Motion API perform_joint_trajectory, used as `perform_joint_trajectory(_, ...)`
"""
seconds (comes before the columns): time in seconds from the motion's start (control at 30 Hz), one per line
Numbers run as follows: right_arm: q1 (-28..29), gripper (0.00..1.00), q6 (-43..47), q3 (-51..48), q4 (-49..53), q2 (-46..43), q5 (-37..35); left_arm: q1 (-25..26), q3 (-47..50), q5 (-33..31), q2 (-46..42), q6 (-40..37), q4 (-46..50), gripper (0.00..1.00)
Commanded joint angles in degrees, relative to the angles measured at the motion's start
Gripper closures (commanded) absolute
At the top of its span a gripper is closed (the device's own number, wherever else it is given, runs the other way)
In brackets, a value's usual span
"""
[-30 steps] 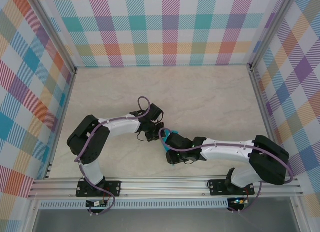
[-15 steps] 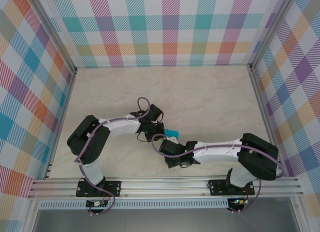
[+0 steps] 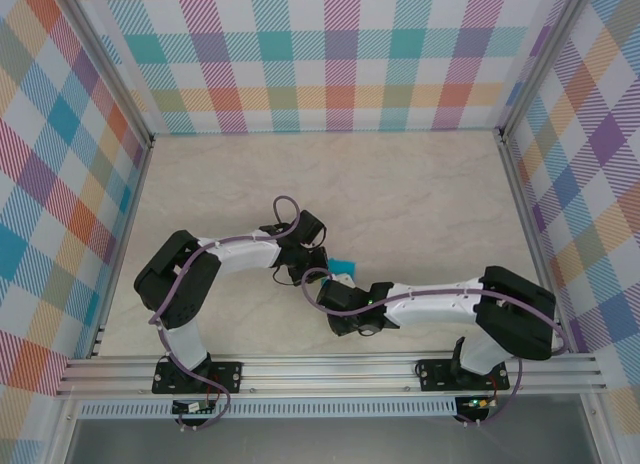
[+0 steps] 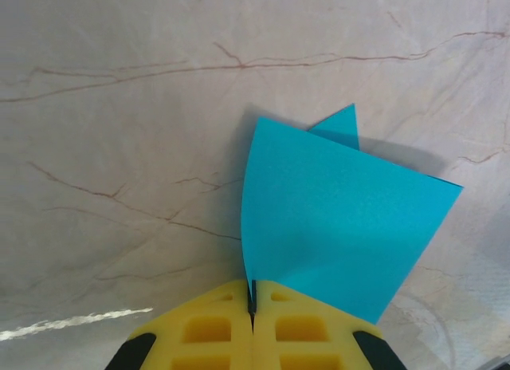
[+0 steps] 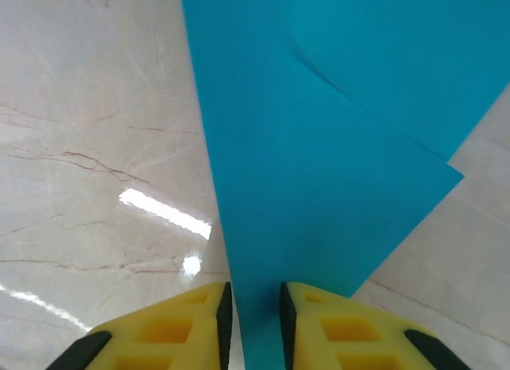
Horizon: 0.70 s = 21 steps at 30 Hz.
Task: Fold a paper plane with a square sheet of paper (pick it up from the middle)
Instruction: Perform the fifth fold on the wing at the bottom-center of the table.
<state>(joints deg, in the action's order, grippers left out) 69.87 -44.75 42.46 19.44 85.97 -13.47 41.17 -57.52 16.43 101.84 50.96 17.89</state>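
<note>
Left wrist: sheet of paper (image 4: 335,218) edge-first within left pincer (image 4: 253,297)

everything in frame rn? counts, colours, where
sheet of paper: 1, teal-blue, partly folded, mid-table between the two grippers
table: 1, cream marble look, floor of the cell
walls: 3, pastel plaid, at the back and both sides
frame rail: 1, silver metal, near edge under the arm bases
left arm: 1, white and black with a purple cable, reaching right to the paper
right arm: 1, white and black with a purple cable, reaching left to the paper
left gripper: 1, yellow pads, shut on the paper's edge
right gripper: 1, yellow pads, slightly open with paper in the gap
</note>
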Motion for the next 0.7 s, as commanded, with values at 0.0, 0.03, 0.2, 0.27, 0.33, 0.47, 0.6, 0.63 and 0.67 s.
perform_joint_trajectory(0.0,0.1,0.69,-1.2,-2.0,-0.4,-7.3,-1.2,0.1,1.3,-0.9,-2.7,0.9,0.8,1.0)
perform_joint_trajectory(0.03,-0.2,0.66,-1.5,-3.7,-2.3,-9.6,-0.6,0.1,1.6,-1.0,-3.0,1.1,0.5,1.0)
perform_joint_trajectory(0.2,-6.0,0.69,-3.0,-12.1,-14.6,-16.9,9.1,0.3,4.3,-1.2,-4.6,3.3,-1.5,1.0)
perform_joint_trajectory(0.27,-8.1,0.73,-3.8,-13.8,-17.9,-17.4,12.2,0.7,5.1,-1.3,-5.1,3.9,-1.5,1.0)
perform_joint_trajectory(0.33,-9.2,0.8,-5.1,-14.0,-18.5,-17.0,13.0,1.0,5.3,-1.3,-5.2,4.1,-1.5,1.0)
perform_joint_trajectory(0.47,-10.6,0.88,-7.6,-14.6,-20.6,-14.9,14.1,1.9,5.5,-2.1,-5.5,4.5,-1.5,1.0)
perform_joint_trajectory(0.6,-10.7,0.92,-8.9,-15.3,-23.1,-11.3,17.1,2.2,5.5,-2.4,-5.6,4.9,-1.5,1.0)
perform_joint_trajectory(0.63,-10.6,0.92,-9.1,-15.4,-23.4,-10.6,17.6,2.3,5.6,-2.5,-5.6,4.9,-1.5,1.0)
perform_joint_trajectory(0.67,-10.6,0.92,-9.4,-15.7,-23.7,-9.6,18.4,2.4,5.5,-2.7,-5.6,4.9,-1.5,1.0)
